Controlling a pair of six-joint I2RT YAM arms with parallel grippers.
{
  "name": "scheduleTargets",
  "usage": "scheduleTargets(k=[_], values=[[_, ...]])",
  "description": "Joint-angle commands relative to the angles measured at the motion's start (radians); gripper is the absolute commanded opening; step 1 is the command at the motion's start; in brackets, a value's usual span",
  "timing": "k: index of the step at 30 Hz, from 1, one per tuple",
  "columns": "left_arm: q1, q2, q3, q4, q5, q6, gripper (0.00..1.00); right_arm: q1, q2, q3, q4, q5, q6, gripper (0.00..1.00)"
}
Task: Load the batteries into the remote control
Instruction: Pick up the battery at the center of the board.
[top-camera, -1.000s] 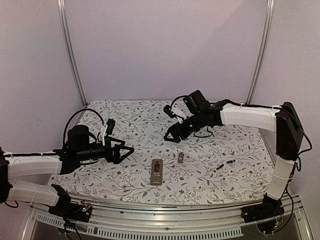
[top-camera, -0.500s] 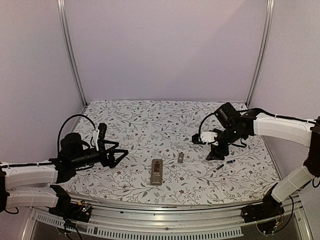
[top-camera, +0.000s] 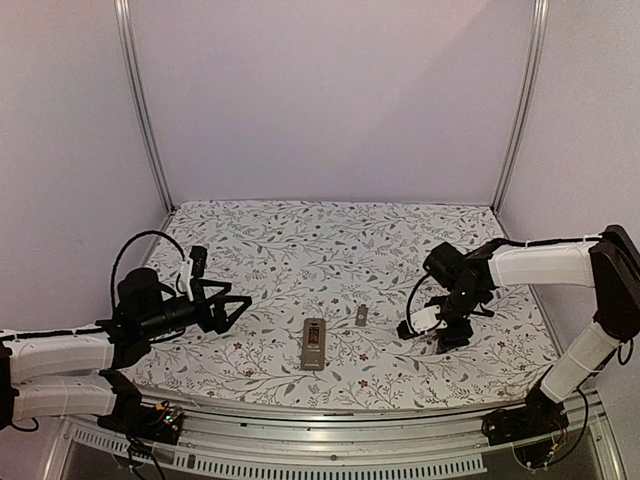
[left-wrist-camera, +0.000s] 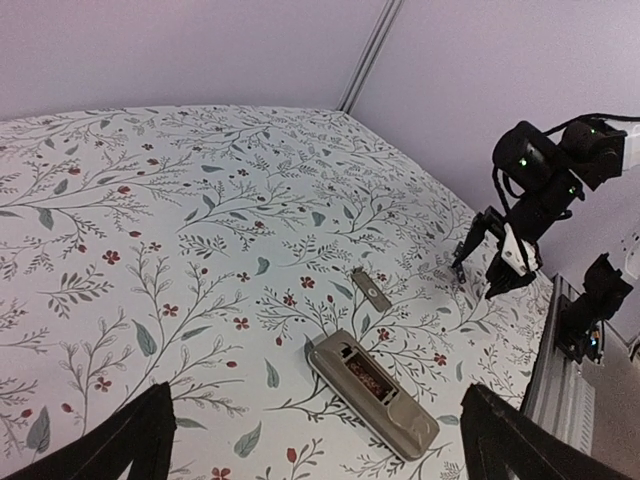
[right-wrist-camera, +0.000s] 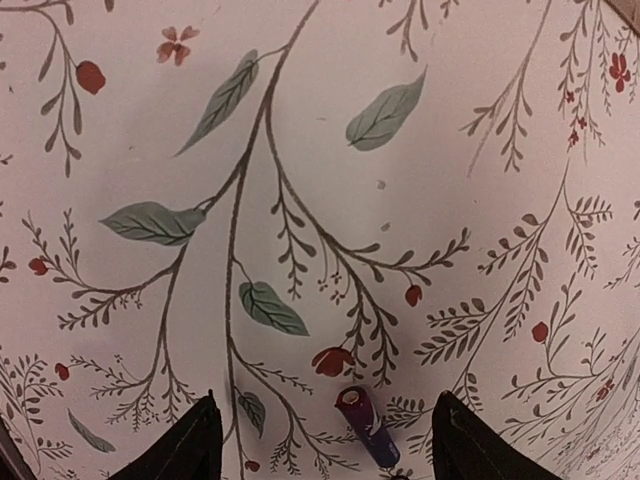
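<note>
From above, the remote control lies back up in the middle of the flowered cloth, close to the near edge, with a small grey cover just beside it to the right. The left gripper hovers with its jaws wide apart, well to the left of the remote. The right gripper points down at the cloth towards the right side. The far half of the cloth lies bare. The left wrist view shows the remote's recess uncovered and dark, but I cannot tell what is in it. The right wrist view shows one battery lying on the cloth between the spread fingertips, touching neither.
</note>
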Motion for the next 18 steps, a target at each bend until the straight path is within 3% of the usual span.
scheduleTargets(k=[1,5,9,18], values=[[0.016,-0.009,-0.012,0.015,-0.006,0.001,1.0,-0.022,0.067,0.031,0.014,0.052,-0.042,0.69],[0.017,-0.011,-0.013,0.016,-0.005,0.002,1.0,-0.046,0.127,0.046,0.02,0.053,-0.053,0.63],[0.017,-0.015,-0.012,0.013,-0.006,0.002,1.0,-0.049,0.169,0.084,0.005,0.052,-0.039,0.5],[0.016,-0.014,-0.011,0.014,-0.006,0.0,1.0,-0.051,0.168,0.087,-0.054,0.069,-0.043,0.39]])
